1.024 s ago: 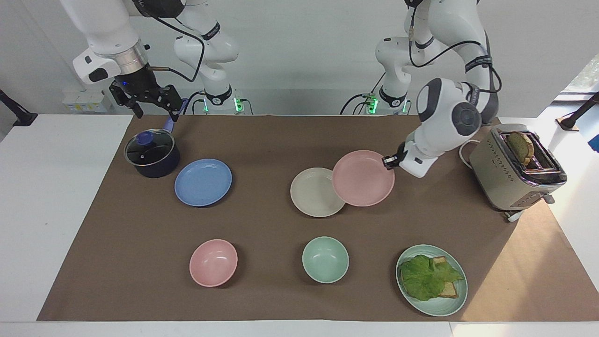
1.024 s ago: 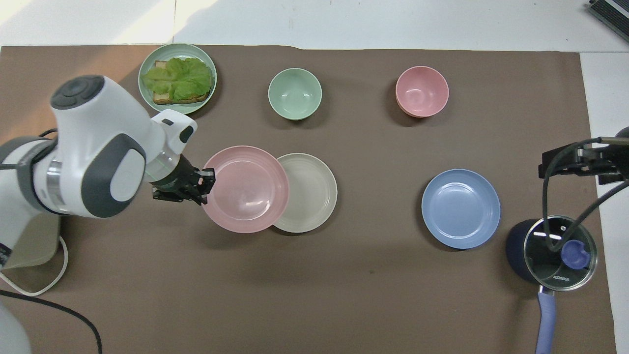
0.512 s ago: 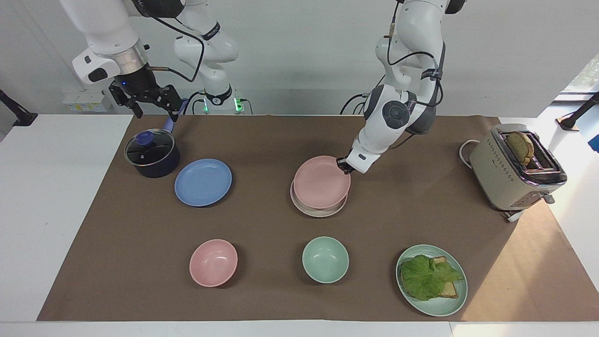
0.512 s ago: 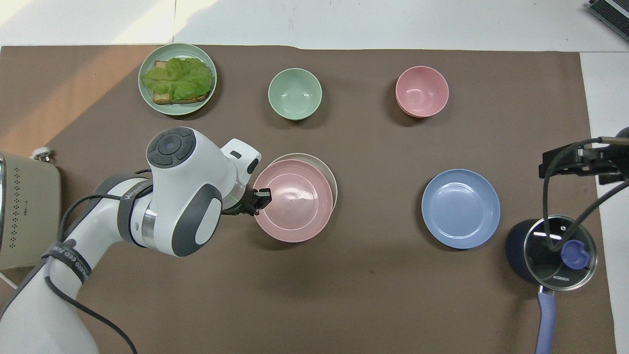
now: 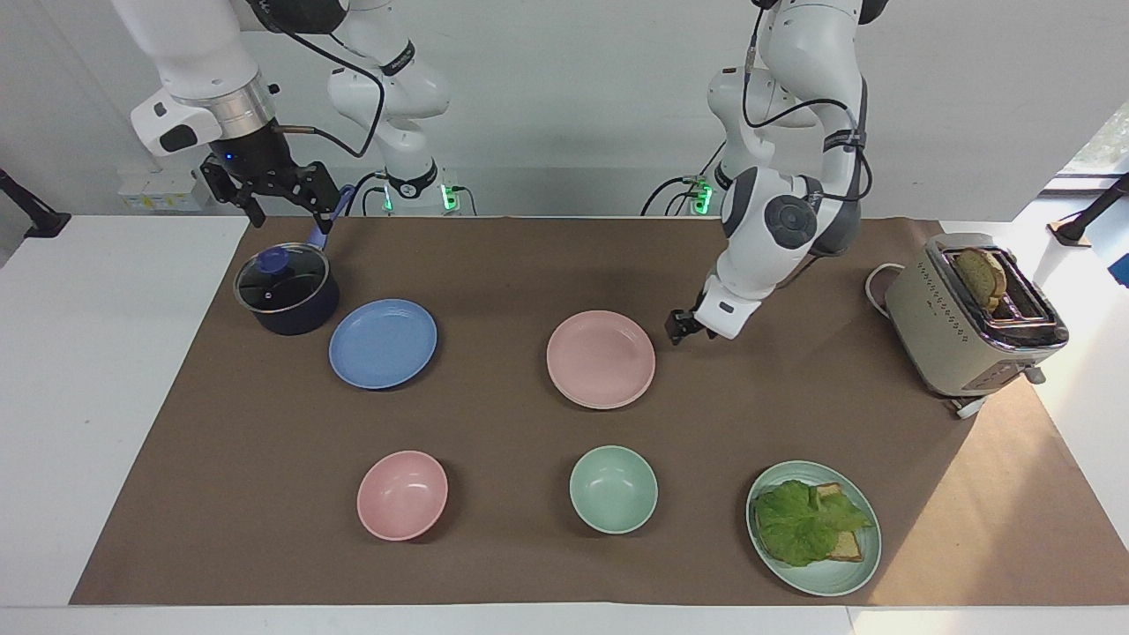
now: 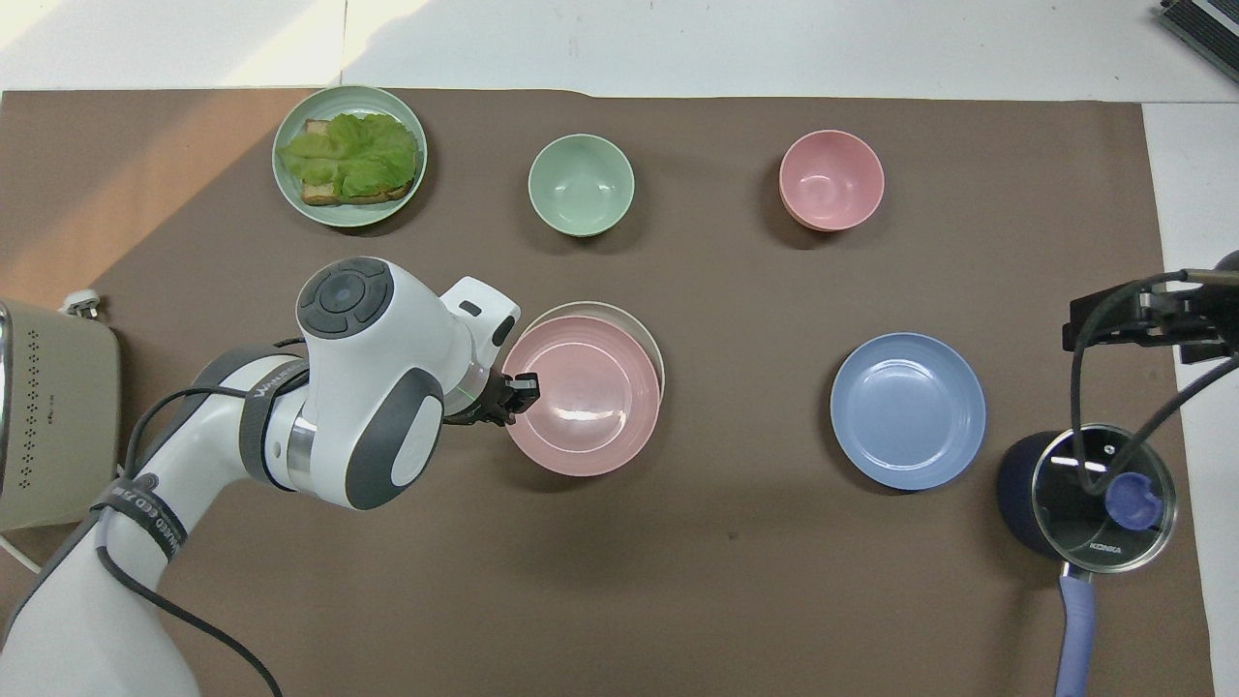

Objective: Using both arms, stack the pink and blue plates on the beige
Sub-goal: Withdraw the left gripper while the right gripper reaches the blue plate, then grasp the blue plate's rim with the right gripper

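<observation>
The pink plate (image 5: pixel 601 359) lies on the beige plate (image 6: pixel 629 318), whose rim shows only as a thin arc around it. Beside the pink plate's rim, toward the left arm's end of the table, my left gripper (image 5: pixel 681 328) hangs low and open, clear of the plate. From overhead the left gripper (image 6: pixel 523 392) overlaps that rim. The blue plate (image 5: pixel 383 343) lies flat on the brown mat toward the right arm's end. My right gripper (image 5: pixel 293 210) waits open and empty in the air beyond the pot, on the side away from the robots.
A dark pot with a glass lid (image 5: pixel 284 287) stands beside the blue plate, nearer to the robots. A pink bowl (image 5: pixel 402 494), a mint bowl (image 5: pixel 613 488) and a mint plate (image 5: pixel 829 578) with lettuce and bread sit farthest from the robots. A toaster (image 5: pixel 970 317) stands at the left arm's end.
The left arm carried the pink plate over the beige plate, set it down on it, let go and drew back a little. The right arm barely moved.
</observation>
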### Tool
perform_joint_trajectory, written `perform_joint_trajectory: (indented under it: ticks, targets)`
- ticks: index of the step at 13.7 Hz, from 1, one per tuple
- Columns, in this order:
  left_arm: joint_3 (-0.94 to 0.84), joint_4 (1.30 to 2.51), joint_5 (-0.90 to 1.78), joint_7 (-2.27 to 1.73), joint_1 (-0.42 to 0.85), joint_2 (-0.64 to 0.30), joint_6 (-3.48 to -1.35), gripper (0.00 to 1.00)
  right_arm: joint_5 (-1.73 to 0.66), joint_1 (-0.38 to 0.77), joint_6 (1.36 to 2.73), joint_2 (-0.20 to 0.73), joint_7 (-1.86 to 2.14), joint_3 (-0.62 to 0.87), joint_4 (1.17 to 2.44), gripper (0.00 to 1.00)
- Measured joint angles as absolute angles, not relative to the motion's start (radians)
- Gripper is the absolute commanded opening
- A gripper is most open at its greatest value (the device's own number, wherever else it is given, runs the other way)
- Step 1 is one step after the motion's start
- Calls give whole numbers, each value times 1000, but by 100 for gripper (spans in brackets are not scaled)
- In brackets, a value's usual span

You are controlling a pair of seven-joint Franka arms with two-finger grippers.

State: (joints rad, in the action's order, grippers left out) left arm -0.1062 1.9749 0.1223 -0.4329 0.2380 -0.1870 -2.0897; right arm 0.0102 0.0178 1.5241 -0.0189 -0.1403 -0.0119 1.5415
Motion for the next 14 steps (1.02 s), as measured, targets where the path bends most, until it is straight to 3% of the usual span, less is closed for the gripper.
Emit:
perform_joint_trajectory:
  ticks: [7,14]
  targets:
    - [-98,1865,-2,-43,-19,-164,-2066,100,10,4,1634,-18,-105,-13,1637,100]
    - [-113,1650,-4,31,-46,-78,-1808,100,0,-8,1981,-5,-30,-14,1948,100]
